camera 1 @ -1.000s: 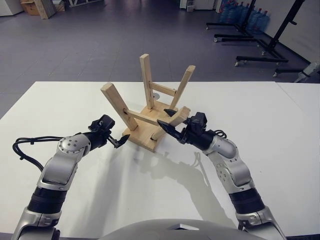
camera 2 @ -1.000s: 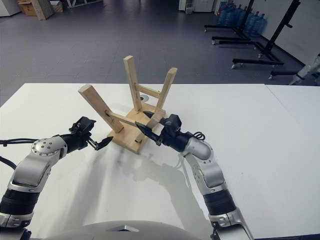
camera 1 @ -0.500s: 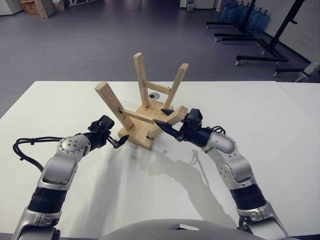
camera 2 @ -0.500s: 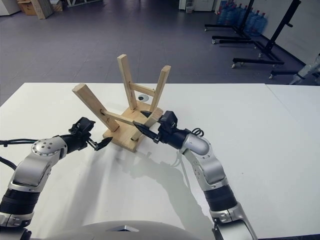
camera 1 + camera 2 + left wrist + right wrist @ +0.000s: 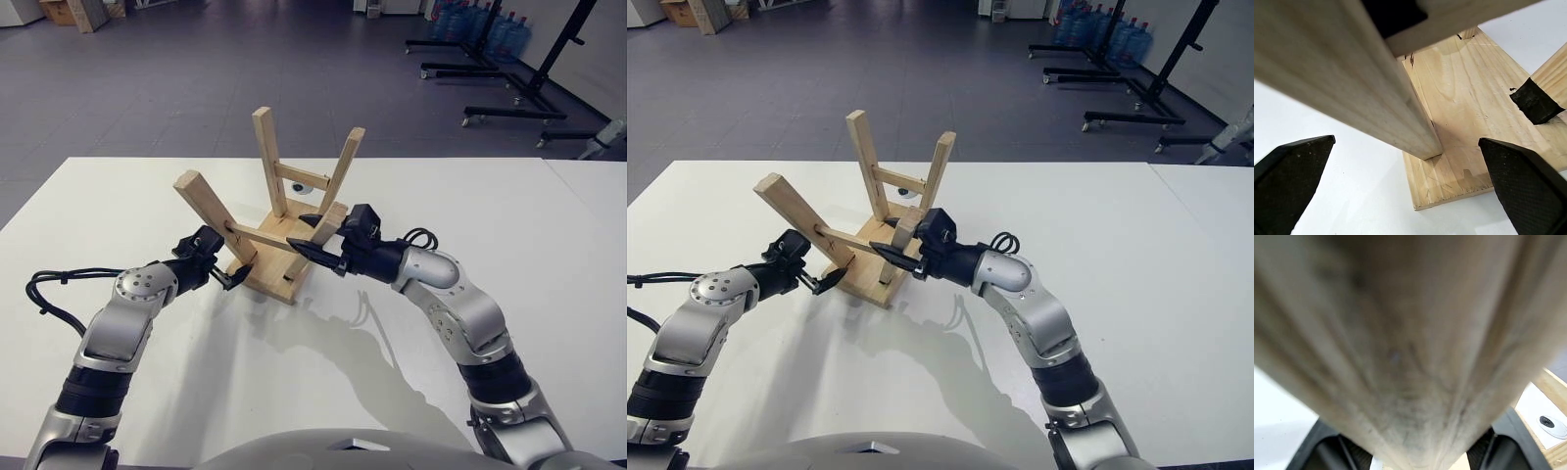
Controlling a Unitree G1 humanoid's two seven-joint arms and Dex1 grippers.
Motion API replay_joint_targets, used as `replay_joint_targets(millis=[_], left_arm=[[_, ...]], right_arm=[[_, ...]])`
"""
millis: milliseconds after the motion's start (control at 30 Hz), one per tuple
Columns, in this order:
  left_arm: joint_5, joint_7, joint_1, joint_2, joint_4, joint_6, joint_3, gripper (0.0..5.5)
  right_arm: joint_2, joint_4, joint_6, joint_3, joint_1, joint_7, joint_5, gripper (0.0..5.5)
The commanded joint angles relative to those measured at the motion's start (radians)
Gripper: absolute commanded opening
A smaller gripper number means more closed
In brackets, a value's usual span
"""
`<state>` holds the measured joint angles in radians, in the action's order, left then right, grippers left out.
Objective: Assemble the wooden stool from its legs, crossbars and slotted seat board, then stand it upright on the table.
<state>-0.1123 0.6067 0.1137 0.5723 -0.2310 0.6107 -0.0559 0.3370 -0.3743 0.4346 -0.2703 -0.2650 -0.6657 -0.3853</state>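
The wooden stool point(image 5: 266, 277) rests upside down on its seat board, tilted, with its legs pointing up and crossbars point(image 5: 263, 238) between them. My right gripper point(image 5: 306, 237) is shut on the near right leg point(image 5: 1400, 333), well up from the board. At the board's left corner my left gripper point(image 5: 231, 278) stands open. Its fingers point(image 5: 1293, 181) sit on either side of the near left leg's point(image 5: 1352, 83) base without touching it.
The white table point(image 5: 323, 382) has free room in front and to the right. A round cable grommet point(image 5: 308, 186) lies behind the stool. A seam to a second tabletop point(image 5: 588, 196) runs at the far right.
The right gripper has carried the stool leftward and tilted it, bringing the near left leg between the left gripper's open fingers. The left arm has stayed put.
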Motion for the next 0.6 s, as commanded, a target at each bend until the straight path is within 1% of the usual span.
replay_joint_targets(millis=[33, 233, 600], left_arm=[[0.001, -0.002, 0.001, 0.002, -0.003, -0.003, -0.006, 5.4], [0.001, -0.005, 0.008, -0.003, -0.001, 0.0, -0.012, 5.4], [0.0, -0.016, 0.008, -0.011, -0.001, 0.003, -0.011, 5.4]], right_arm=[[0.028, -0.007, 0.037, -0.041, 0.02, -0.003, 0.04, 2.06], [0.026, -0.003, 0.057, -0.048, 0.012, 0.001, 0.042, 2.06], [0.038, -0.002, 0.187, -0.045, -0.033, 0.006, 0.001, 2.06]])
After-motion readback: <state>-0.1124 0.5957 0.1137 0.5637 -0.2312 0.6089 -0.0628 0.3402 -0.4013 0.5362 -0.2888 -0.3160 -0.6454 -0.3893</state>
